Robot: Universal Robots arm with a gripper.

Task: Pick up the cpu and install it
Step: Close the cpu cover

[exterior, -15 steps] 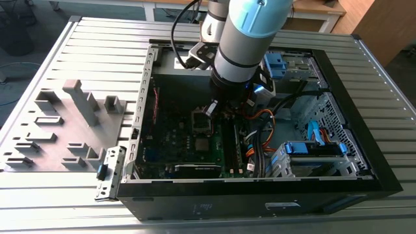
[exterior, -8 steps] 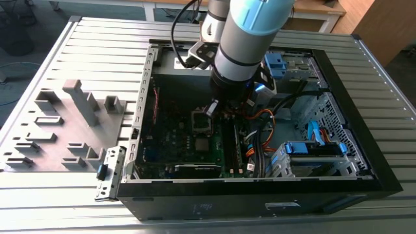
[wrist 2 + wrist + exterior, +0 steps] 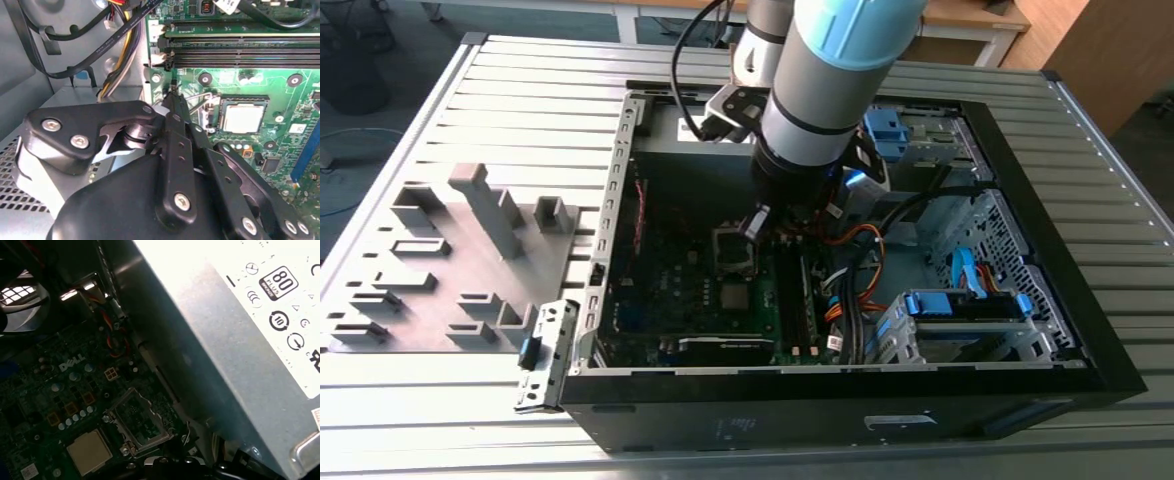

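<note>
- As far as the second wrist view shows, tool (image 3: pixel 171 100) has its fingers pressed together at the tip. Nothing visibly pinched, no cpu in it.
- Tip sits low over the board (image 3: pixel 227 80), right at the edge of the socket (image 3: pixel 243 98), next to the wire lever (image 3: pixel 202 95). Can't tell whether it touches the lever.
- cpu (image 3: pixel 242 118) lies flat in the socket, silvery top up. It is just beside the tip and apart from it, with the lever and socket rim between them. Judgement: it looks seated, so the placing part reads as done.
- cpu is square, so no long axis to line up. Its edges run parallel to the RAM slots (image 3: pixel 240 50) nearby on the same board.
- First wrist view: same cpu (image 3: pixel 90 451), with a metal retention frame (image 3: pixel 119 402) hinged up beside it. Judgement: socket not clamped yet.
- PSU (image 3: pixel 225 350) stands close beside the socket area. Its white label (image 3: pixel 272 285) carries certification marks and print, and the board has a white logo. Not reading those out.
- Exterior view: arm (image 3: pixel 834 90) reaches down into the open case (image 3: pixel 787 415), tool over the middle of the board. Grey tray (image 3: pixel 440 270) lies on the bench (image 3: pixel 520 90) beside the case, at the exterior view's left.
</note>
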